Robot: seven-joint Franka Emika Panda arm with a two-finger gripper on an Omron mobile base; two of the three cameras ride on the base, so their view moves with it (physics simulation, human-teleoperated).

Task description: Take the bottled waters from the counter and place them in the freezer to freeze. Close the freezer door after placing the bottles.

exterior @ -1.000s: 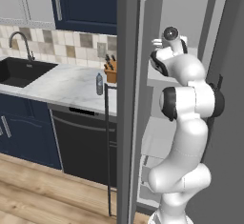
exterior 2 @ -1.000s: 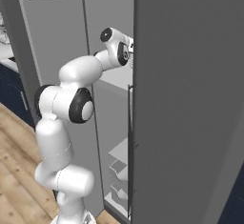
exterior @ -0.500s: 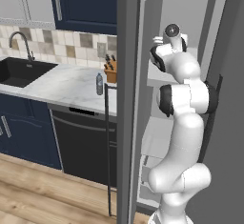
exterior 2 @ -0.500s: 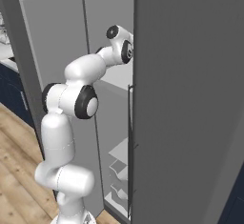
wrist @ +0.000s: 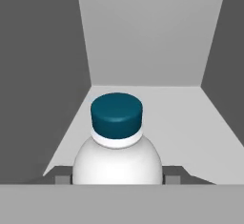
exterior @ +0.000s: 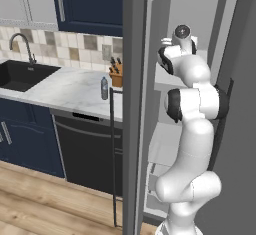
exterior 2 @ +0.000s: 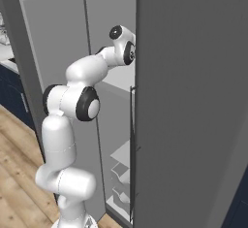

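Over the last second the arm had reached further into the freezer (exterior: 200, 24): in both base views the upper links stretched deeper past the open freezer door (exterior: 152, 104) and the wrist sat more level with the upper shelf (wrist: 190, 123). In the hand view a bottled water (wrist: 116, 147) stood upright at six o'clock, right in front of the camera, its blue cap (wrist: 116, 111) at the centre of the picture and the white shelf floor running away to twelve o'clock between the grey side walls. The gripper (wrist: 116, 178) was closed around the bottle's shoulders, one small grey fingertip (wrist: 62, 179) showing at eight o'clock and its partner at four o'clock, both pressed against the body with no gap to be seen; the jaws had just begun to ease a touch, though the bottle still looked held. I judged this to mean the first bottle had arrived inside the freezer and the release was about to start; whether its base already rested on the shelf could not be told. A second bottled water (exterior: 104, 88) waited on the counter (exterior: 65, 86), at nine o'clock from the knife block (exterior: 116, 74) and well apart from the sink (exterior: 22, 74), so another trip remained, and the door had not yet been shut. No brand, label or writing could be read on either bottle or on the appliance.
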